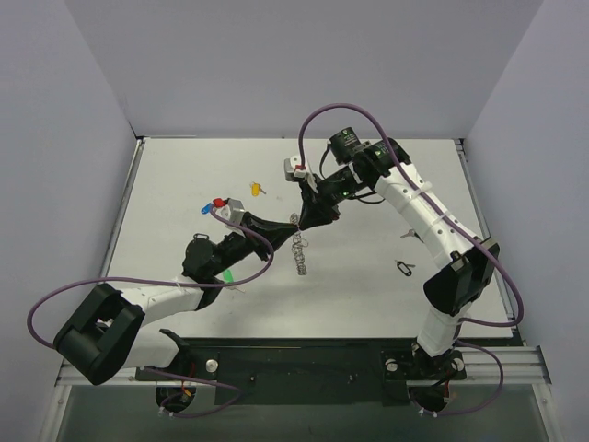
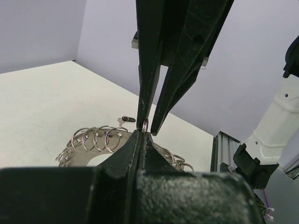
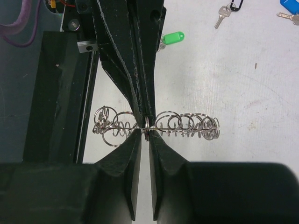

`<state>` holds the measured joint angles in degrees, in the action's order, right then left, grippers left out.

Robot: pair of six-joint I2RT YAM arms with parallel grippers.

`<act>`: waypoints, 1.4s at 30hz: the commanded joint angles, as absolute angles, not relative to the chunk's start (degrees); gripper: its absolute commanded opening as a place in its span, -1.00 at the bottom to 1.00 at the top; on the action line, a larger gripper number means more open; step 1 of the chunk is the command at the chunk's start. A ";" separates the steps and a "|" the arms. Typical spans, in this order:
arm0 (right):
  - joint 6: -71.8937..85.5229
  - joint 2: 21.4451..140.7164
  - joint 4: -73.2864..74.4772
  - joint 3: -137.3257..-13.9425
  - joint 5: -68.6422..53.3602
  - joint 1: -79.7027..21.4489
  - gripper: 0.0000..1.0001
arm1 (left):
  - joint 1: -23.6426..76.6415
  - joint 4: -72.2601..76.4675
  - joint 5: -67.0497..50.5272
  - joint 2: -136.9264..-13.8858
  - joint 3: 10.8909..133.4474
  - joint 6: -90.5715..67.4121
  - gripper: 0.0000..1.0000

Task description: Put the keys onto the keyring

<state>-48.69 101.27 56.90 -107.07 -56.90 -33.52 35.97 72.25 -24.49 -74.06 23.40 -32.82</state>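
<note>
The keyring (image 1: 300, 253) is a flat silver band strung with many small wire loops, and only my left gripper holds it in mid-table. My left gripper (image 1: 291, 221) is shut on one small loop; in the left wrist view (image 2: 141, 133) the keyring (image 2: 88, 144) spreads behind its fingertips. My right gripper (image 1: 303, 219) is closing on the same loop from the opposite side; in the right wrist view (image 3: 146, 131) the keyring (image 3: 187, 125) shows edge-on. A yellow key (image 1: 257, 190), a blue key (image 1: 203, 211) and a green key (image 1: 227, 275) lie loose on the table.
A black-headed key (image 1: 404, 267) lies right of centre; it also shows in the left wrist view. A red-headed key (image 1: 218, 202) lies by the blue one. Grey walls close off three sides. A black base rail (image 1: 294, 354) runs along the near edge.
</note>
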 commanded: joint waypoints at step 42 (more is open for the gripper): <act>-52.03 107.31 83.50 -120.85 -34.63 -37.44 -1.00 | 38.23 58.79 -30.67 -73.82 32.60 -8.88 -0.02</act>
